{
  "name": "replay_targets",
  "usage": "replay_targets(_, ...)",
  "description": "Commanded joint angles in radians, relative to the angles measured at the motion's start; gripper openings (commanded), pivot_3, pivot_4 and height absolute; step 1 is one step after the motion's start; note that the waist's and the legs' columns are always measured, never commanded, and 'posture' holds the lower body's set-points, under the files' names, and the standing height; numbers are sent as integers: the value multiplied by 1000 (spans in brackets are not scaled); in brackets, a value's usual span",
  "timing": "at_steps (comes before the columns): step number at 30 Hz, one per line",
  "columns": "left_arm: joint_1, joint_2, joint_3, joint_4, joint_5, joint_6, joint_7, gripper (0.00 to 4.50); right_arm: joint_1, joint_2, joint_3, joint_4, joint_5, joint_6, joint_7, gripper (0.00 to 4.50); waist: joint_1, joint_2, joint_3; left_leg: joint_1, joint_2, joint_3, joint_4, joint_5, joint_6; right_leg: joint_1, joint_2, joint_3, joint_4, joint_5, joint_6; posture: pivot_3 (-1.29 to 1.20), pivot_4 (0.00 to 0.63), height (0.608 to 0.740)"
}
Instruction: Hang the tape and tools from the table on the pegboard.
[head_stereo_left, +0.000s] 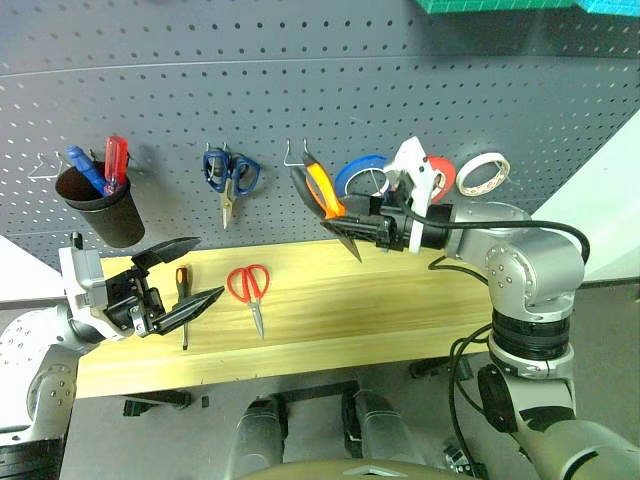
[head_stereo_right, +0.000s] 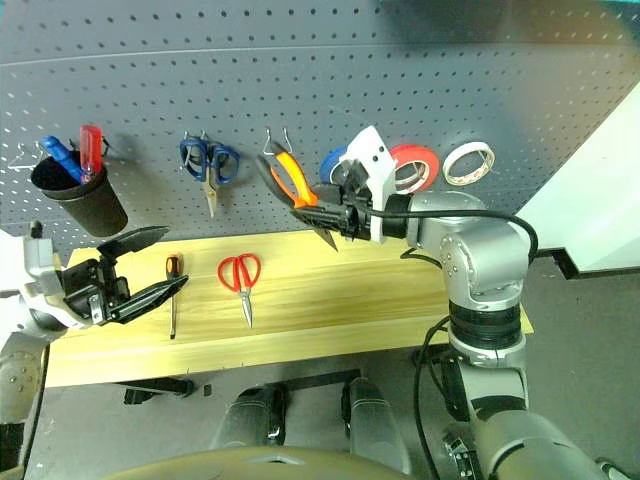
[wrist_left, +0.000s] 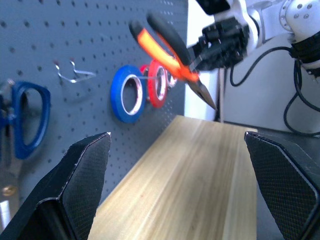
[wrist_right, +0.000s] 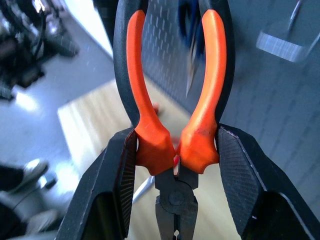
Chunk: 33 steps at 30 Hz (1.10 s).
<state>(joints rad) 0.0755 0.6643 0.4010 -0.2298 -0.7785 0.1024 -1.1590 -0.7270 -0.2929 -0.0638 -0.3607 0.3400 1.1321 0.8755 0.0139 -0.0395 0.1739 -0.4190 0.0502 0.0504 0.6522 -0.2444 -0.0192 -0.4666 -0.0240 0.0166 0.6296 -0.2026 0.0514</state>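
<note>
My right gripper (head_stereo_left: 352, 226) is shut on the orange-and-black pliers (head_stereo_left: 320, 190), gripping near the joint and holding them up in front of the pegboard (head_stereo_left: 300, 90), with the handles just below a bare metal hook (head_stereo_left: 293, 155). The red tape (head_stereo_right: 415, 165) hangs on the pegboard between a blue roll and a cream roll. Red-handled scissors (head_stereo_left: 250, 285) and the orange-and-black screwdriver (head_stereo_left: 183, 300) lie on the table (head_stereo_left: 400, 310). Over the table's left end my left gripper (head_stereo_left: 208, 266) is open and holds nothing, high above the tabletop.
At the left of the pegboard a black cup (head_stereo_left: 105, 210) holds a red and a blue screwdriver. Blue-handled scissors (head_stereo_left: 230, 178) hang left of the bare hook. A blue roll (head_stereo_left: 360, 175) and a cream roll (head_stereo_left: 482, 173) flank the red tape.
</note>
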Motion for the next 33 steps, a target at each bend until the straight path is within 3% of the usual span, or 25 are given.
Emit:
replay_targets(1,-7,7,78,-71,-76,32,49,4500,-87,38,-41,50,34,-71,-88,2060,0,0,-13,1,0,0,0,0,0,1,0,0,0,0,0,201,28,740)
replay_targets(8,-48,10,136,-117,-148,87,138,4500,-244,132,-90,199,81,-179,-229,2060,5,-1,-39,7,0,1,-2,0,0,6,-1,0,-2,0,0,235,23,740)
replay_targets(18,-146,-2,97,-30,-32,32,167,4500,-406,283,-132,493,45,-433,-504,2060,32,-1,-53,9,0,2,-4,0,-1,7,0,1,-1,0,0,248,23,740)
replay_targets(26,-171,-23,75,-11,27,6,192,4500,-380,346,-60,578,-49,-607,-667,2060,33,-1,-53,9,0,1,-4,1,-2,8,0,1,0,0,0,241,36,740)
replay_targets(33,-186,-18,67,6,53,-5,192,4500,-320,363,37,604,-156,-752,-726,2059,29,-1,-54,9,0,1,-4,1,-2,8,-1,1,0,0,-1,233,45,740)
